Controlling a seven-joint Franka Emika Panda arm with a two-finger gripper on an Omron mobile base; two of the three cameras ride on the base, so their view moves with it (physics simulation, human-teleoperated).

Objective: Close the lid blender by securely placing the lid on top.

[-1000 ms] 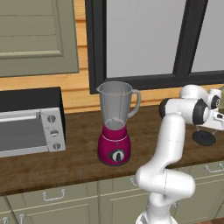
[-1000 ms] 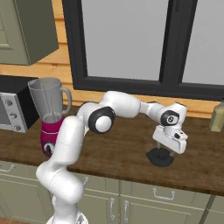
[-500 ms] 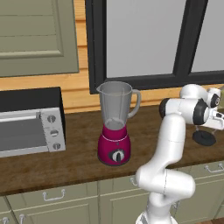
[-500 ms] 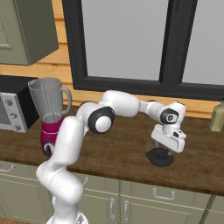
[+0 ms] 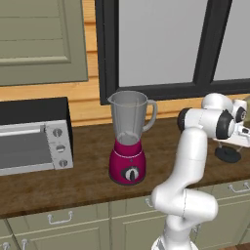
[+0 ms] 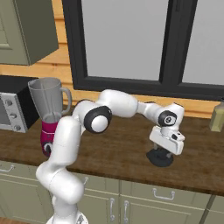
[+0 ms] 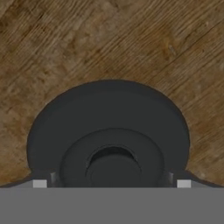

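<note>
I see lid (image 7: 109, 131) flat on wooden table (image 7: 65, 43), well right of blender (image 5: 129, 139), jar mouth uncovered. Gripper (image 6: 161, 152) hangs directly over lid, hand covering knob in both base views. Fingertips barely peek at hand view's bottom edge; jaws' gap and any grip: I cannot tell. Toaster oven (image 5: 34, 139) cut off at left.

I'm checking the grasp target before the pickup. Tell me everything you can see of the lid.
The lid is a round, matte black disc with a raised ring and a central knob, plastic by its look. It lies flat, knob up, on the wooden counter, to the right of the blender and well apart from it. The gripper is directly over it, right at the knob; whether the fingers touch or grip it cannot be told.
</note>
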